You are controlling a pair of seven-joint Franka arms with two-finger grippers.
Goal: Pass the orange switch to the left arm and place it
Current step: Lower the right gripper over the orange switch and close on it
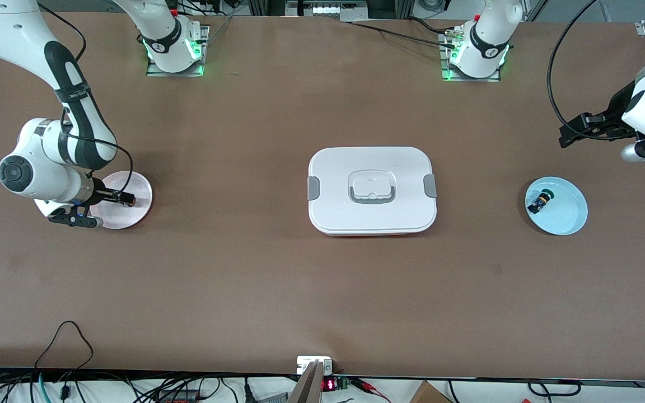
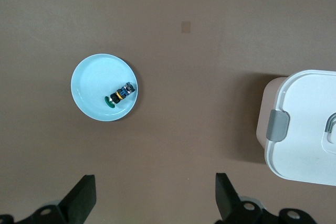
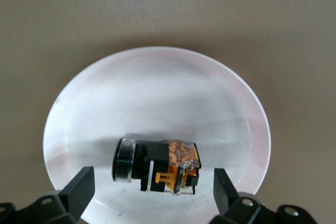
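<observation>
The orange switch (image 3: 157, 166), a small black body with orange parts, lies on its side on a pale pink plate (image 3: 157, 93) at the right arm's end of the table. It also shows in the front view (image 1: 127, 198). My right gripper (image 3: 152, 184) is open and low over that plate (image 1: 126, 217), a finger on either side of the switch, not touching it; in the front view it (image 1: 116, 197) reaches in at a slant. My left gripper (image 2: 155, 200) is open and empty, up over bare table (image 1: 568, 136). The white box (image 1: 372, 190) sits mid-table.
A light blue plate (image 1: 571, 218) toward the left arm's end holds a small black switch with a green cap (image 1: 540, 201); both show in the left wrist view, plate (image 2: 89, 87) and switch (image 2: 119, 94), with a corner of the box (image 2: 304, 129).
</observation>
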